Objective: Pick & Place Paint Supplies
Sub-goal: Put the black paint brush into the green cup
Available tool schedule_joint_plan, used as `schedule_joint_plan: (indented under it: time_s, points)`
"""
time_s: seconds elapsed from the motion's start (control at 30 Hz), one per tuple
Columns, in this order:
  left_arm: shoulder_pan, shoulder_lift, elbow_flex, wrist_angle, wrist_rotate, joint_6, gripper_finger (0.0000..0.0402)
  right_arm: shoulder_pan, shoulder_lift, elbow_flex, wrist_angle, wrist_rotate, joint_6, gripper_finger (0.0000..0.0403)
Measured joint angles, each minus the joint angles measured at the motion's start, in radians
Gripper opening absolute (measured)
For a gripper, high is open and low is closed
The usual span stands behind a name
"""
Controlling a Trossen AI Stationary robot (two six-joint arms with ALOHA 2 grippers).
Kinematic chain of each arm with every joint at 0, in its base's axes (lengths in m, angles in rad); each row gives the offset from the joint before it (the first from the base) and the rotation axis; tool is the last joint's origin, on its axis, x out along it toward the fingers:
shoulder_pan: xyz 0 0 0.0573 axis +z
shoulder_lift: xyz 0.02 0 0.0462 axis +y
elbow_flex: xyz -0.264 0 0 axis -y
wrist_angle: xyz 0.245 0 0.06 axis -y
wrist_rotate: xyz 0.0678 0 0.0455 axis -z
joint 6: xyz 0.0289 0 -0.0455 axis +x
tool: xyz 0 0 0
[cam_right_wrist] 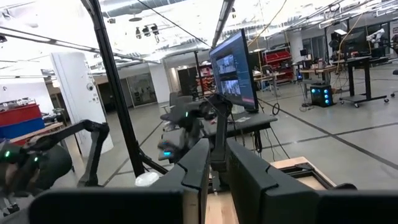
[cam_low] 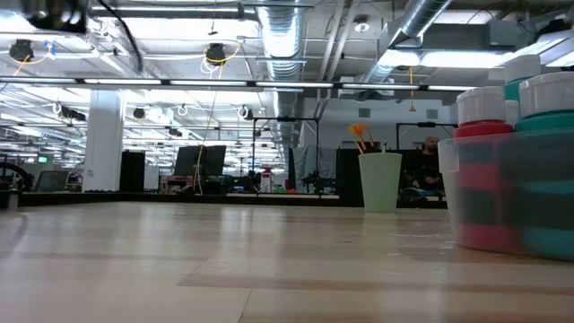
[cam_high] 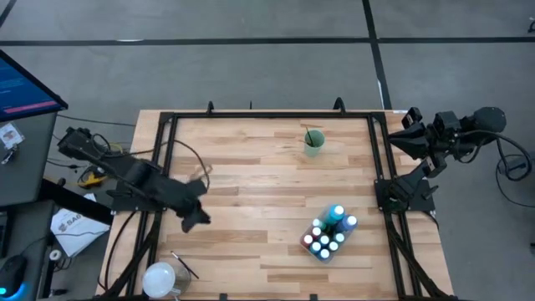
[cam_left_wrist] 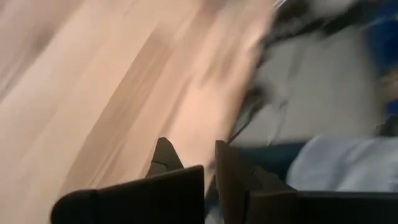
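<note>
Several small paint bottles (cam_high: 328, 232) with white caps stand packed in a clear tub (cam_low: 502, 202) on the near right of the wooden table. Brushes (cam_high: 311, 136) stick up out of a pale green cup (cam_high: 313, 144) toward the far side. One thin dark paintbrush (cam_high: 185, 266) lies flat near the front left corner. My left gripper (cam_high: 194, 219) hovers shut over the table's left part, slanting down, with nothing between its fingers (cam_left_wrist: 163, 157). My right gripper (cam_high: 403, 132) is shut and waits beyond the table's right edge, raised.
A white round object (cam_high: 159, 278) sits at the front left corner beside the loose brush. A black frame (cam_high: 272, 116) runs along the table's edges. A monitor (cam_high: 25, 84) and cables stand off the left side. Bare wood lies across the table's middle.
</note>
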Motion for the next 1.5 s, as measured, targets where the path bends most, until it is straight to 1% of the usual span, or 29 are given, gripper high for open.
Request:
schedule_joint_plan:
  time_s: [0.1,0.2,0.3,0.47,0.6,0.67,0.77,0.9,1.27,1.5]
  points:
    - [0.0,0.079,0.0,-0.148,0.107,-0.058,0.0,0.0,0.0,0.0,0.0,0.003,0.0,0.0049]
    - [-0.003,0.163,0.0,-0.265,0.201,-0.067,0.0,0.0,0.0,0.0,0.0,0.004,0.0,0.0049]
    - [-0.003,0.241,0.0,-0.31,0.271,-0.066,0.0,0.0,0.0,0.0,-0.008,0.004,0.0,0.0049]
    - [-0.003,0.367,0.0,-0.367,0.417,-0.121,0.0,0.0,0.0,0.0,-0.017,0.004,0.0,0.0049]
    - [-0.003,0.445,0.0,-0.382,0.498,-0.13,0.0,0.0,0.0,0.0,-0.019,0.004,0.0,0.0049]
    - [-0.006,0.474,0.0,-0.381,0.521,-0.129,0.0,0.0,0.0,0.0,-0.02,0.003,0.0,0.0049]
    - [-0.03,0.507,0.0,-0.381,0.527,-0.13,0.0,0.0,0.0,0.0,-0.024,0.003,0.0,0.0049]
    - [-0.071,0.548,0.0,-0.379,0.574,-0.133,0.0,0.0,0.0,0.0,-0.044,0.003,0.002,0.0049]
    - [-0.146,0.644,0.0,-0.36,0.601,-0.162,0.0,0.0,0.0,0.0,-0.067,0.003,0.002,0.0049]
    - [-0.183,0.716,0.0,-0.268,0.648,-0.168,0.0,0.0,0.0,0.0,-0.066,0.003,0.002,0.0049]
